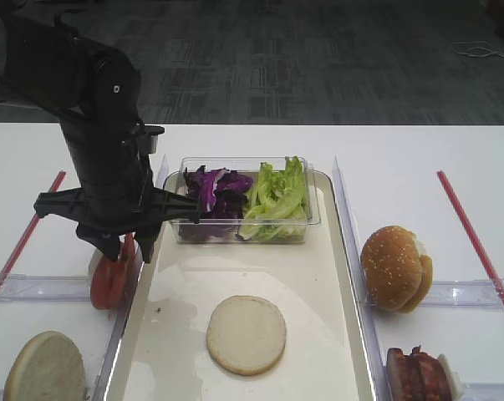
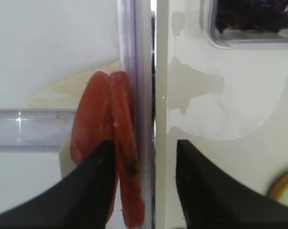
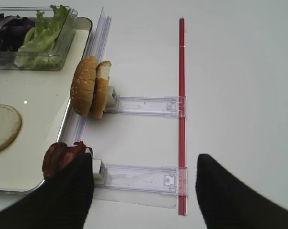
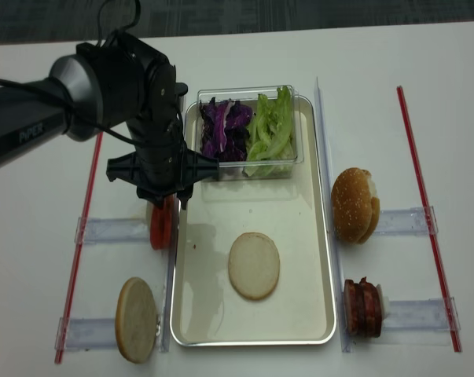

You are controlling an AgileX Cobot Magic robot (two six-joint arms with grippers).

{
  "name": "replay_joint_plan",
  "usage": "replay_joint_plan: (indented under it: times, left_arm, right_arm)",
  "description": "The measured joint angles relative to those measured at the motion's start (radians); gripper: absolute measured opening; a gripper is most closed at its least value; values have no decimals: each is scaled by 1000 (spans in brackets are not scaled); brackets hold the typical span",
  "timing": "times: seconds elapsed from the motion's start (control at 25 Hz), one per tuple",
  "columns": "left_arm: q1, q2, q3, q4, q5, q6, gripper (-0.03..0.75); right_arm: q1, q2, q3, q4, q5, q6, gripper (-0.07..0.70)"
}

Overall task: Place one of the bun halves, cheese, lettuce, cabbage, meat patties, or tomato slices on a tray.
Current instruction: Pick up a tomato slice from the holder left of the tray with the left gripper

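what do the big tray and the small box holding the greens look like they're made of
The tray: probably metal, with a shiny silvery rim that reflects light around a matte cream floor.
The small box: clear, glossy, likely plastic; the lettuce and cabbage show through its walls.

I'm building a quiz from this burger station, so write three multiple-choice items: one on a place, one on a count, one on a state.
1. Where does the flat bun half lie?
A. on the tray
B. inside the clear box
C. on the bare table right of the tray

2. How many tomato slices stand on edge in the left wrist view?
A. none
B. two
C. five

3. How does the left claw stand?
A. shut on a patty
B. open, straddling a tomato slice
C. open, above the lettuce

Answers:
1 A: it rests on the tray's cream floor.
2 B: two red discs stand side by side.
3 B: the fingers stand apart with a slice between them.
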Motion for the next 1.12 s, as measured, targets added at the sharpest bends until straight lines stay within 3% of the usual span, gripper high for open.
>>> replay_joint_plan:
  times: [0.88,1.12]
  left_arm:
    - [0,26,-5,29,9,0,281]
    - [0,26,-5,40,11,0,233]
  right_arm:
    - [0,0,0,0,0,0,469]
    - [0,0,0,0,0,0,469]
